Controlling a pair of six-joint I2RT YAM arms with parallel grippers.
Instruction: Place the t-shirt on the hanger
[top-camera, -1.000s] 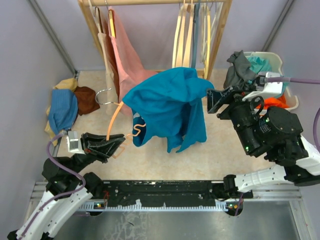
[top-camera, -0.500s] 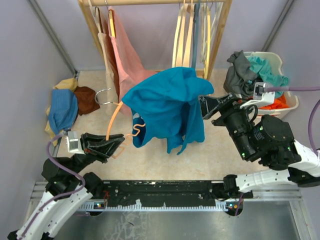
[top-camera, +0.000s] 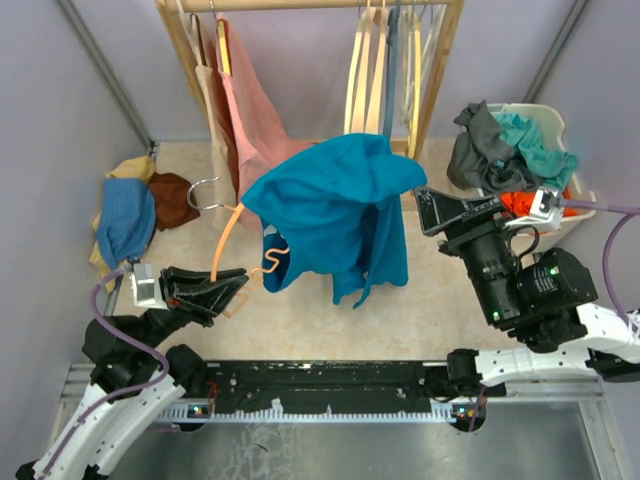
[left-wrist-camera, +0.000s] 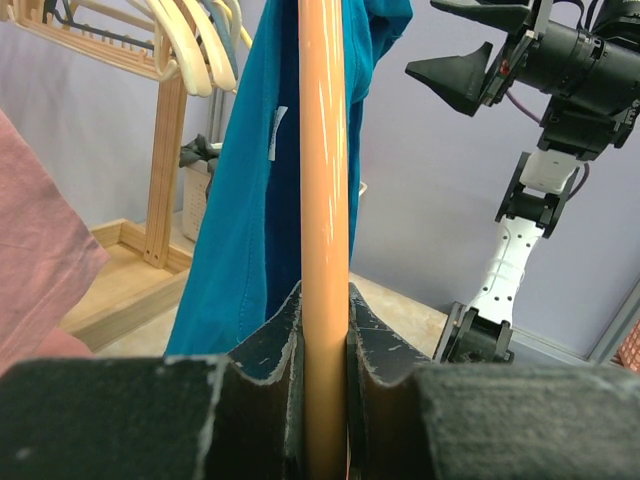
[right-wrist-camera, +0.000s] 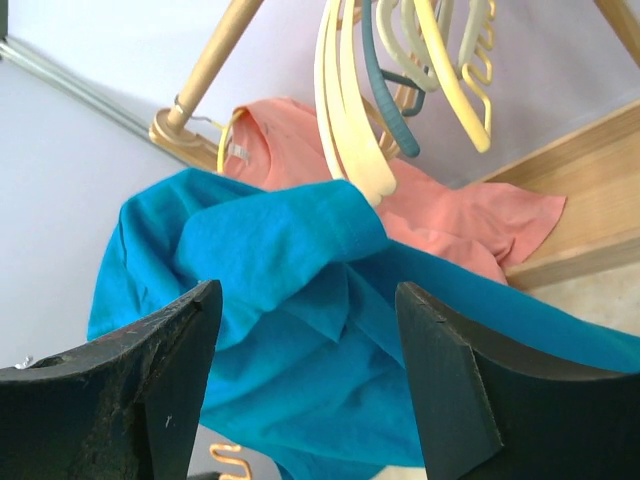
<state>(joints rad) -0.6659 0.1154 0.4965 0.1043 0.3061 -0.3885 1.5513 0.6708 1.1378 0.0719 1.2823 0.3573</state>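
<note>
The teal-blue t-shirt (top-camera: 335, 215) hangs bunched over one end of the orange-tan hanger (top-camera: 228, 240), held up above the floor. My left gripper (top-camera: 235, 285) is shut on the hanger's arm. In the left wrist view that arm (left-wrist-camera: 323, 200) runs straight up between my fingers (left-wrist-camera: 275, 335), with the t-shirt (left-wrist-camera: 240, 200) draped to its left. My right gripper (top-camera: 435, 212) stands open just right of the shirt and holds nothing. In the right wrist view the t-shirt (right-wrist-camera: 300, 300) fills the gap beyond the open right gripper (right-wrist-camera: 308, 295), and the hanger's wavy bar (right-wrist-camera: 232, 462) peeks out below.
A wooden clothes rack (top-camera: 310, 5) stands at the back with a pink garment (top-camera: 255, 110) and cream hangers (top-camera: 365, 80). A white basket (top-camera: 585, 205) of clothes sits at the right. Blue and brown cloths (top-camera: 130, 215) are piled at the left wall.
My right gripper has turned beside the shirt, and its jaws have spread a little wider. The left gripper, the hanger and the t-shirt have stayed in place.
</note>
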